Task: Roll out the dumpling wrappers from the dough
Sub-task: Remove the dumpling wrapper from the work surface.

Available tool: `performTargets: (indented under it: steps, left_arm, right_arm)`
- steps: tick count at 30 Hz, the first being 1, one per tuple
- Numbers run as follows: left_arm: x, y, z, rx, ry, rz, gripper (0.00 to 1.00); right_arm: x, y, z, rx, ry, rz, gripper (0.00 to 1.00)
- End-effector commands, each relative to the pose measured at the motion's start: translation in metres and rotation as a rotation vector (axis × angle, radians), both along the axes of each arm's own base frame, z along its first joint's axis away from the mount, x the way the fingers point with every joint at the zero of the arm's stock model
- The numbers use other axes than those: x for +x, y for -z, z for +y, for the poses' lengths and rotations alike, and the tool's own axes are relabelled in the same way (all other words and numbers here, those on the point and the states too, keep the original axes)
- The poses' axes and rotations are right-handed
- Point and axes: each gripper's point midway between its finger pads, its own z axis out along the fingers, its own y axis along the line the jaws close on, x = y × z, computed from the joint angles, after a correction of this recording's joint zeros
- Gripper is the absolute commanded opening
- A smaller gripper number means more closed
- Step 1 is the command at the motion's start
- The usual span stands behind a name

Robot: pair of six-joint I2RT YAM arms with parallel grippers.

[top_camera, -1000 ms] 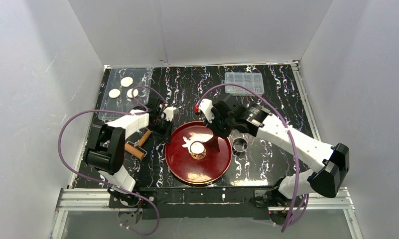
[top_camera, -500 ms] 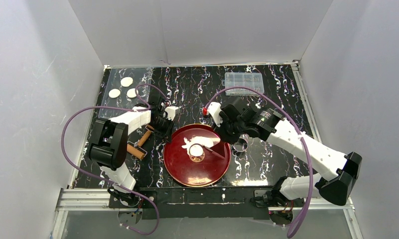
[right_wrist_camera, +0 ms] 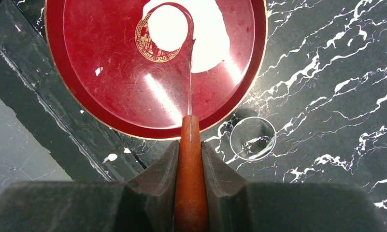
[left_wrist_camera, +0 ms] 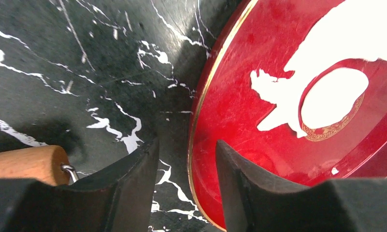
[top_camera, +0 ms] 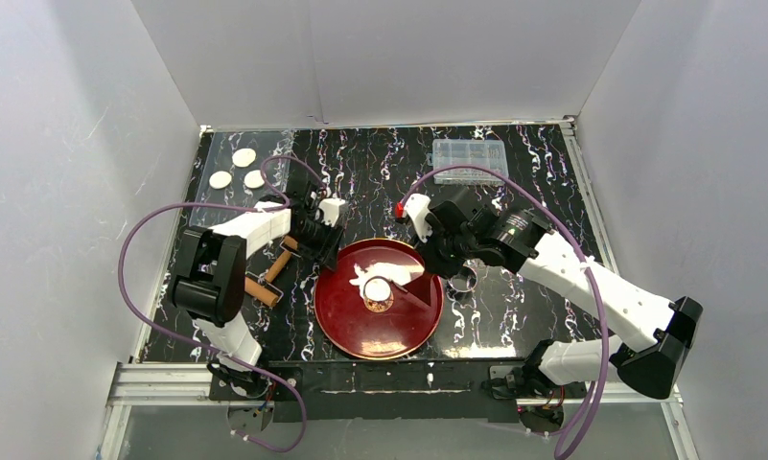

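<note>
Top view, centre: red plate (top_camera: 360, 328) bearing a gold key-pattern ring (right_wrist_camera: 142, 41). The ragged dough (top_camera: 404, 271) lies across its upper half, long axis left–right, with one cut disc (top_camera: 378, 287) inside. Three wrappers (top_camera: 244, 157) sit upper left. The left gripper (left_wrist_camera: 186, 150) has its fingers partly apart and empty at the plate rim. The right gripper (right_wrist_camera: 190, 145) clamps a wooden-handled blade (right_wrist_camera: 190, 126).

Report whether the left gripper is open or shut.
Open: the left gripper has its fingers apart, tabletop and red plate showing between them, nothing held.
</note>
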Motion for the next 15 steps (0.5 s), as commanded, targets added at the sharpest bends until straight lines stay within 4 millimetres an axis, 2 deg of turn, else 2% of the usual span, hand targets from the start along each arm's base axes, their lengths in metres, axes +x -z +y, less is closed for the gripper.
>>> performTargets:
  steps: [1,3,5,6,8,9,11,13,14,15]
  left_arm:
    - [0.024,-0.029,0.002,0.02,-0.057,-0.099,0.46]
    - [0.032,-0.051,0.008,0.002,-0.212,-0.154,0.46]
    - [0.023,-0.072,0.011,-0.037,-0.327,-0.165,0.53]
    - [0.008,-0.073,0.011,-0.042,-0.39,-0.108,0.55]
    - [-0.052,-0.05,0.023,0.034,-0.583,0.143,0.59]
    - [-0.073,-0.039,0.03,0.078,-0.673,0.21,0.6]
    - [-0.099,-0.02,0.036,0.111,-0.738,0.277,0.61]
    - [-0.12,-0.005,0.037,0.13,-0.73,0.313,0.61]
    - [-0.127,0.004,0.038,0.125,-0.739,0.318,0.59]
    - [-0.122,0.005,0.037,0.113,-0.729,0.293,0.56]
  right_arm:
    - [0.004,-0.023,0.007,0.076,0.012,-0.041,0.01]
    - [0.008,-0.024,0.004,0.068,0.031,-0.064,0.01]
    - [0.008,-0.025,0.003,0.079,0.032,-0.076,0.01]
    - [0.008,-0.025,0.004,0.088,0.029,-0.078,0.01]
    - [0.008,-0.019,0.005,0.087,0.026,-0.076,0.01]
    - [0.009,-0.018,0.006,0.086,0.023,-0.077,0.01]
    - [0.012,-0.023,0.009,0.108,0.017,-0.101,0.01]
    - [0.013,-0.016,0.009,0.089,0.016,-0.095,0.01]
    - [0.014,-0.016,0.01,0.09,0.016,-0.095,0.01]
    - [0.014,-0.016,0.011,0.093,0.015,-0.097,0.01]
